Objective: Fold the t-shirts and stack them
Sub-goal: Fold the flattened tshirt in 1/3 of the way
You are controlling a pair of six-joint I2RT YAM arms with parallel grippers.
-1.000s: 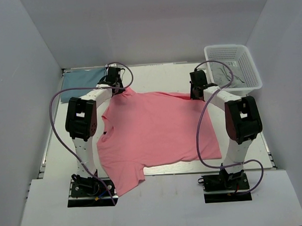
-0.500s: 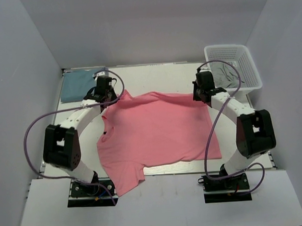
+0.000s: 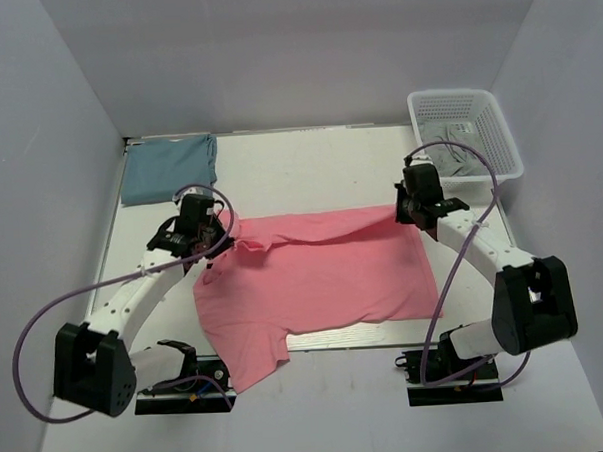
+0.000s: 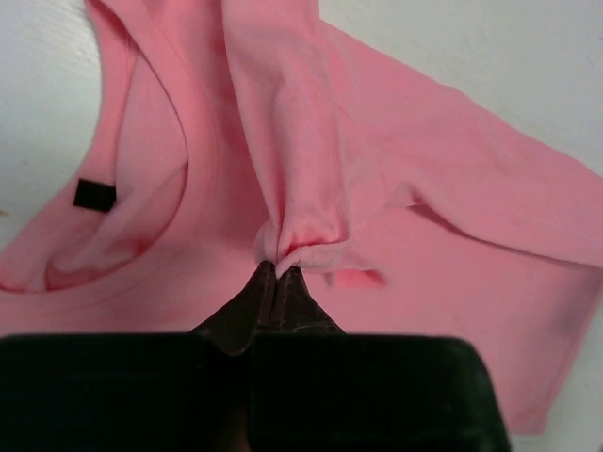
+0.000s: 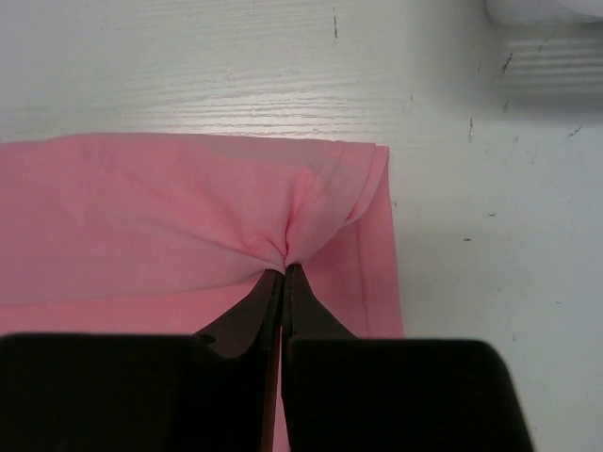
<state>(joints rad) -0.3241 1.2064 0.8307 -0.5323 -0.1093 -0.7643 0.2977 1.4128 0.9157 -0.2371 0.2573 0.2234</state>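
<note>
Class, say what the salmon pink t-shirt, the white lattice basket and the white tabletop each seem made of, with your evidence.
Salmon pink t-shirt: soft matte cloth, probably cotton; it gathers into folds where pinched. White lattice basket: likely moulded plastic; regular mesh walls. White tabletop: perhaps painted wood or laminate; faint grain lines.

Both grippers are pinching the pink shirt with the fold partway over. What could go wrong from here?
1. The left gripper and right gripper each hold only a small pucker of the pink shirt, so it might slip out.
2. The cloth is bunched beside the neck label on the left side, so the fold may land crooked.
</note>
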